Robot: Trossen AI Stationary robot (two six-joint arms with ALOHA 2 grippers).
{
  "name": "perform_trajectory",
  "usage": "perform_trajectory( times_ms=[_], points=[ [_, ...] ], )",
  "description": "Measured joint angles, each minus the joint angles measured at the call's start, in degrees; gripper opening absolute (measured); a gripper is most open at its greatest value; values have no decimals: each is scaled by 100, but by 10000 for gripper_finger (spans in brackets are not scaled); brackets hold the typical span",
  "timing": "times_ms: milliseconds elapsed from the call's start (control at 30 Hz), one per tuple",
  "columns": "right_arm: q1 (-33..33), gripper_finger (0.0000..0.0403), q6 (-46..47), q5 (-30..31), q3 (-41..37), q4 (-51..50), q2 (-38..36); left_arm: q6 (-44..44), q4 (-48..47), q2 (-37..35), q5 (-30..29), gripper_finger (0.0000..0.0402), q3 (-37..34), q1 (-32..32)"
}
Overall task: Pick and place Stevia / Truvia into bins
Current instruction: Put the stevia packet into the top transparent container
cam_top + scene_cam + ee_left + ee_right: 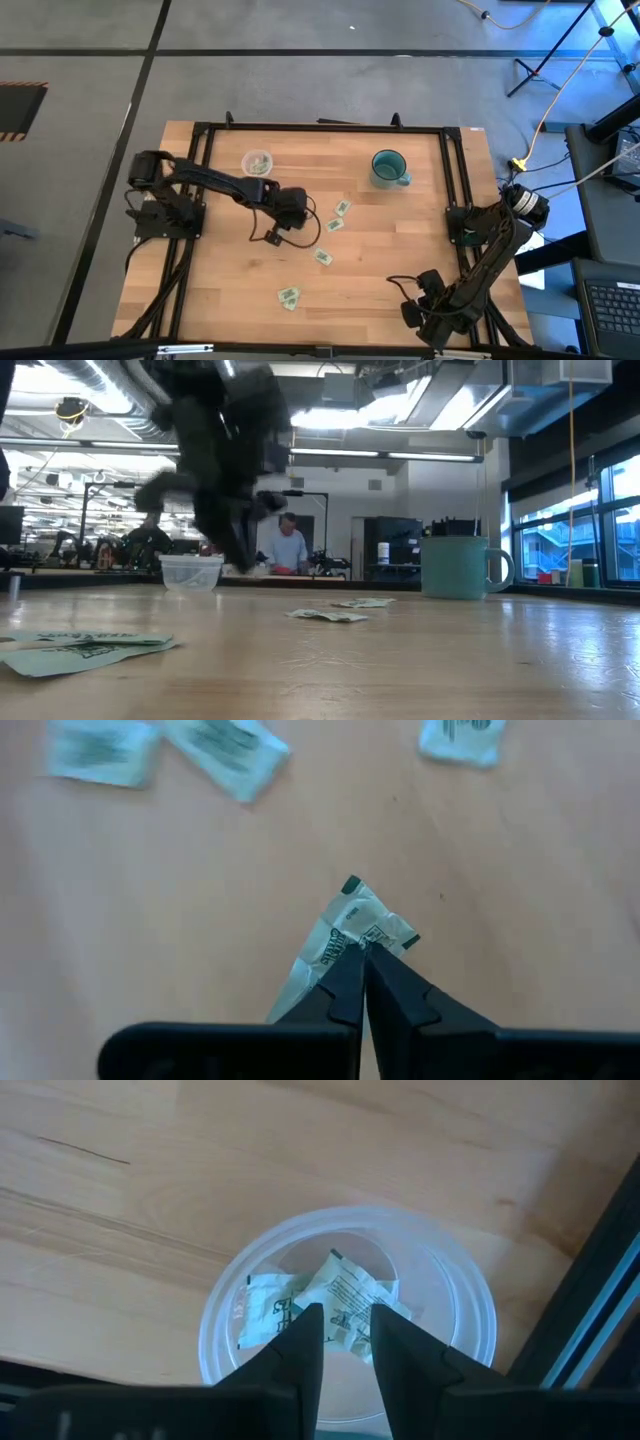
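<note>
Pinching one sachet point(345, 935) mid-table, left gripper point(362, 960) sits far from edges.

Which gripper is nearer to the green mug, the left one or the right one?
The left. The left gripper is toward the table's middle, across bare wood from the green mug, shut on a sachet. The right gripper waits at the near edge, above a clear cup.

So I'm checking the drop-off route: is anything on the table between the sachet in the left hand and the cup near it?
Nothing visible. The left hand is shut on a sachet near the table's middle. The cup stands up and to the left in the high view, with bare wood between. The mug and loose sachets lie on the other side.
</note>
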Motion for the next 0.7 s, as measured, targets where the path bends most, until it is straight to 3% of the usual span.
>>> perform_trajectory(
  times_ms=[200,367,700],
  points=[
    [0,90,2,0,0,-12,-2,-136,-876,-951,-370,4,3,489],
    [0,90,1,0,0,-20,-4,-297,-1576,-1456,-793,4,4,1291],
    [0,90,1,0,0,-37,-4,-332,-1958,-1442,-850,4,4,3317]
  ],
)
